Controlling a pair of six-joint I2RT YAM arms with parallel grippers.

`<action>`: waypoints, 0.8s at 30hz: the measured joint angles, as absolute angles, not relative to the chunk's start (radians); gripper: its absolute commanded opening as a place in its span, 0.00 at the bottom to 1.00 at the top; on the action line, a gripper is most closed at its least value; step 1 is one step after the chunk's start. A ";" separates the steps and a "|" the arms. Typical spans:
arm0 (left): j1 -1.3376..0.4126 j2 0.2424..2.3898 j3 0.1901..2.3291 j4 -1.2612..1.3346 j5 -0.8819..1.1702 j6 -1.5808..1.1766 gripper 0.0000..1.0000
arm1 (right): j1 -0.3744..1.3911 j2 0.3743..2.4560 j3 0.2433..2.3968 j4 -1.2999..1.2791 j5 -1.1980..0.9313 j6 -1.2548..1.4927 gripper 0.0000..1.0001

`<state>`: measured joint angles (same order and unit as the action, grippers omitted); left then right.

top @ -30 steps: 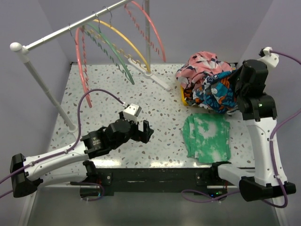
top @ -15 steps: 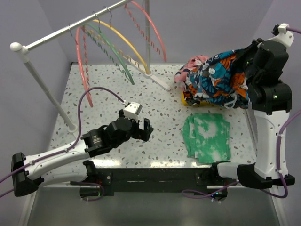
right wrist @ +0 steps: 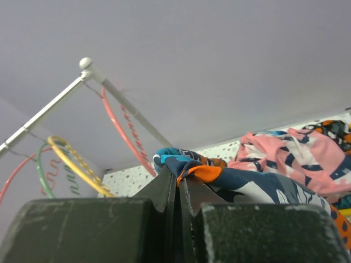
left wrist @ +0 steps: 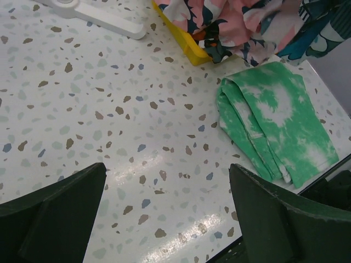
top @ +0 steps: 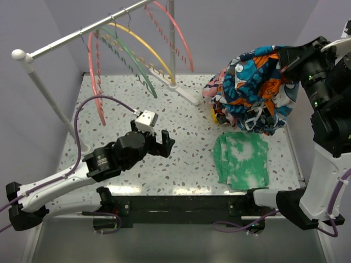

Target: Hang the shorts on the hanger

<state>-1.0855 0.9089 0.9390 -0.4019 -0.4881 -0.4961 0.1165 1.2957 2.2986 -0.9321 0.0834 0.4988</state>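
Observation:
The shorts (top: 258,87), printed teal, navy, orange and white, hang bunched in the air at the back right. My right gripper (top: 285,60) is shut on a fold of them; the right wrist view shows the shorts (right wrist: 225,178) pinched between the closed fingertips of that gripper (right wrist: 178,178). A pink hanger (top: 94,76) hangs at the near-left end of the rail. A second pink hanger (top: 181,41) hangs at the far end and shows in the right wrist view (right wrist: 123,129). My left gripper (top: 164,147) is open and empty well above the table (left wrist: 167,181).
A yellow hanger (top: 145,46) and a green hanger (top: 134,63) hang on the metal rail (top: 66,38). A pink-white-navy garment (left wrist: 219,16) lies in a yellow bin (left wrist: 184,46) under the shorts. A green tie-dye cloth (top: 241,159) lies at the front right. The white stand base (top: 181,93) sits at the back.
My right gripper has lifted the shorts up off the pile, higher. My left gripper has shifted slightly away from the near edge and stays open.

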 measured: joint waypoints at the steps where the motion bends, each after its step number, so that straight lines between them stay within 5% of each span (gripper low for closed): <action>1: -1.085 0.907 0.945 -0.412 -0.492 -0.493 1.00 | 0.117 1.295 2.299 -0.932 0.058 0.504 0.00; 6: -1.085 0.896 0.987 -0.461 -0.513 -0.478 0.99 | 0.155 1.209 2.052 -0.866 -0.054 0.547 0.00; 9: -1.085 0.880 1.008 -0.472 -0.524 -0.475 0.98 | 0.401 1.167 1.820 -0.817 0.041 0.558 0.00; 13: -1.085 0.870 1.013 -0.491 -0.543 -0.479 0.93 | 0.686 1.213 1.538 -0.711 0.102 0.579 0.40; 16: -1.085 0.868 0.999 -0.496 -0.550 -0.489 0.86 | 0.752 1.299 1.354 -0.648 0.102 0.599 0.56; 21: -1.085 0.875 0.898 -0.477 -0.535 -0.524 0.60 | 0.783 1.349 1.239 -0.643 0.141 0.593 0.62; 24: -1.085 0.917 0.828 -0.460 -0.522 -0.558 0.56 | 0.786 1.248 1.239 -0.635 0.172 0.578 0.61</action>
